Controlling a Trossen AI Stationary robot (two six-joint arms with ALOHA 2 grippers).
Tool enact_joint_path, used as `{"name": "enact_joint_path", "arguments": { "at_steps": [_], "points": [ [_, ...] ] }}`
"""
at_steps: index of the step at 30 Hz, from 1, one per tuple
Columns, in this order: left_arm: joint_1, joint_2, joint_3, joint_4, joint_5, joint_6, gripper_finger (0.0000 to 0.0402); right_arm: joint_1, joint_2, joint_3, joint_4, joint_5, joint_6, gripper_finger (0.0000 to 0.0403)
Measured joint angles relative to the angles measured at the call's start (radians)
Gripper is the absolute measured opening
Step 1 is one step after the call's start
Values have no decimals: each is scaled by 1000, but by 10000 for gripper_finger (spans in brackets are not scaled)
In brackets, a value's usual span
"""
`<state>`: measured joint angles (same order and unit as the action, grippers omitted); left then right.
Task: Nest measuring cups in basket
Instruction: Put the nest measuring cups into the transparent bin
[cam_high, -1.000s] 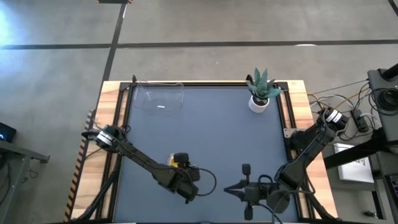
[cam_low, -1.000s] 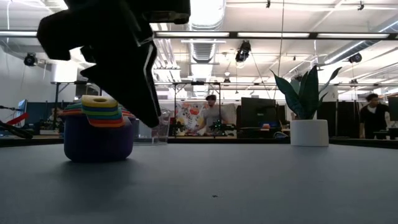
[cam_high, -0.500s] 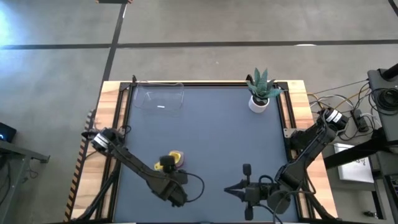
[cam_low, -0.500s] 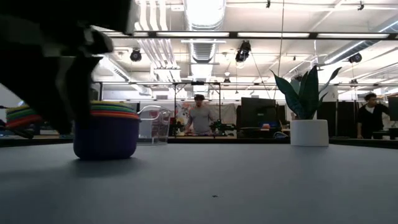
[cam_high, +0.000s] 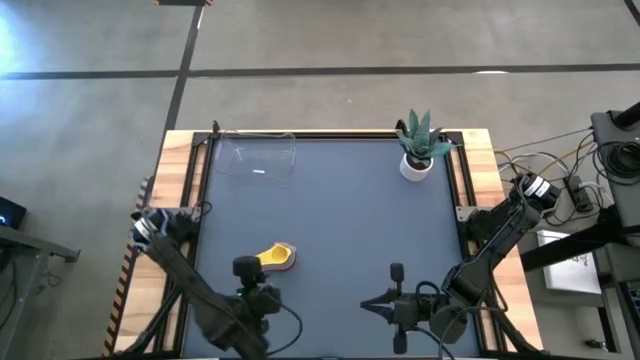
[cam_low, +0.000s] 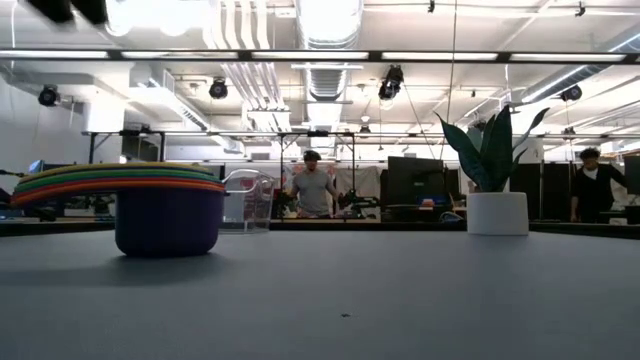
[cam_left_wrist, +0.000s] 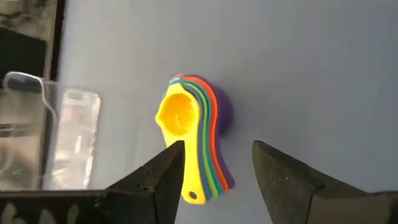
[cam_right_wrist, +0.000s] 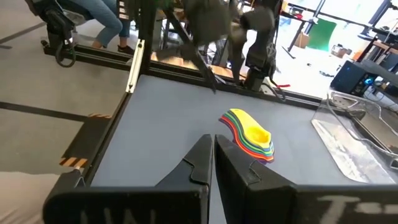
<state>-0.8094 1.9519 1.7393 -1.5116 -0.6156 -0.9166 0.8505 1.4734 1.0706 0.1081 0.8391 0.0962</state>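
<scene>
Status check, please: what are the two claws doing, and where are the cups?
Left gripper open, above the cups. Right gripper shut, parked. Nested measuring cups on the table, outside the basket. Nothing between.

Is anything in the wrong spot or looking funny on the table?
Yes. The nested measuring cups sit stacked on the bare table near the front left, not in the clear basket, which stands empty at the far left corner. Nothing looks spilled or broken.

The left gripper (cam_high: 243, 268) is withdrawing toward the table's near edge, fingers apart and empty, now clear of the nested measuring cups (cam_high: 278, 257). In the low view it is no longer blocking the stack, leaving it fully exposed.
</scene>
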Motion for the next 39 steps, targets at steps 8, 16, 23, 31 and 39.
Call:
{"name": "enact_joint_path", "arguments": {
  "at_steps": [8, 16, 23, 31, 39],
  "points": [
    [-12, -287, -254, 171, 4, -81, 221, 0, 0, -2, 0, 0, 20, 9],
    [1, -631, -716, 684, 6, -65, 293, -1, 0, -15, 2, 0, 27, 9],
    [40, -770, -969, 876, 12, -119, 326, -16, 0, -32, 1, -1, 42, 9],
    [88, -765, -1062, 964, 73, -67, 341, -44, 0, -61, 2, -7, 78, 9],
    [164, -713, -1066, 974, 183, -13, 341, -46, 0, -66, 2, -9, 80, 9]
  ]
}}
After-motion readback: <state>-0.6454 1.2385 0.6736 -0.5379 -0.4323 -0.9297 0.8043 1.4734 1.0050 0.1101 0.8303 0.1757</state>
